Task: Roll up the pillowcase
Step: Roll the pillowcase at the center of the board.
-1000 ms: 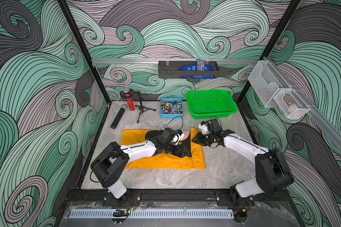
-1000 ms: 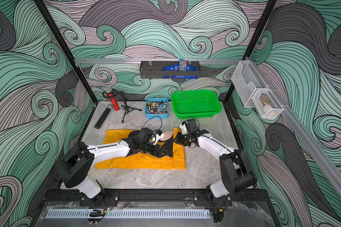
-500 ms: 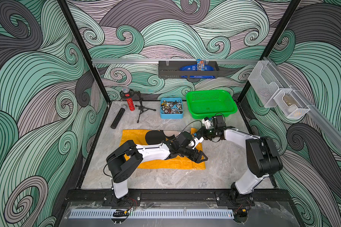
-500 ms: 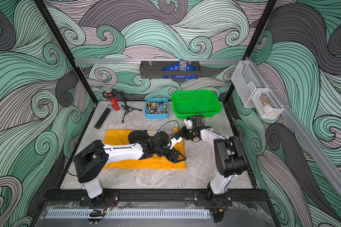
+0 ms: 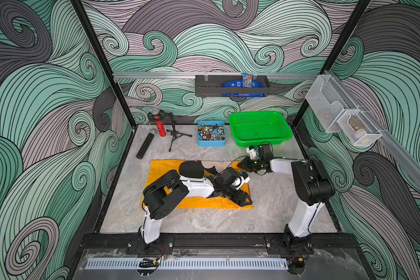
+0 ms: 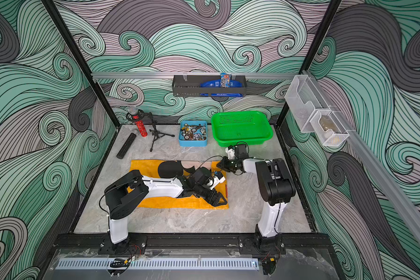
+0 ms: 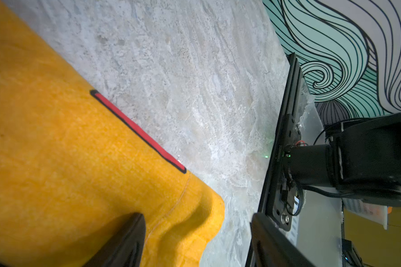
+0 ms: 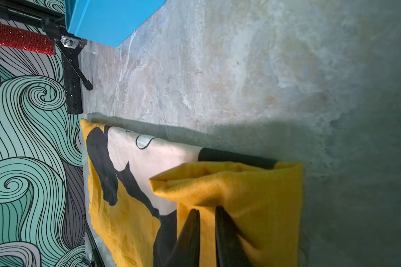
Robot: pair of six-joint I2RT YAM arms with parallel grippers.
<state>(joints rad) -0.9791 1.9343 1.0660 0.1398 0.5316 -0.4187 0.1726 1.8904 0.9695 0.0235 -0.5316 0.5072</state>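
Right end effector (image 8: 206, 209) slightly open at pillowcase (image 8: 252, 191) flap. Left end effector (image 7: 196, 216) released, corner between its jaws. I clench left first, then curl both ends evenly.

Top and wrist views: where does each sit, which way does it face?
Top views: high over the front rail, looking down and back at the table; left arm, right arm whole.
Left wrist: low over the pillowcase, near corner, facing the right arm's base; left gripper open.
Right wrist: low at its far corner, looking leftward; right gripper slightly open at fabric.
All share the pillowcase.
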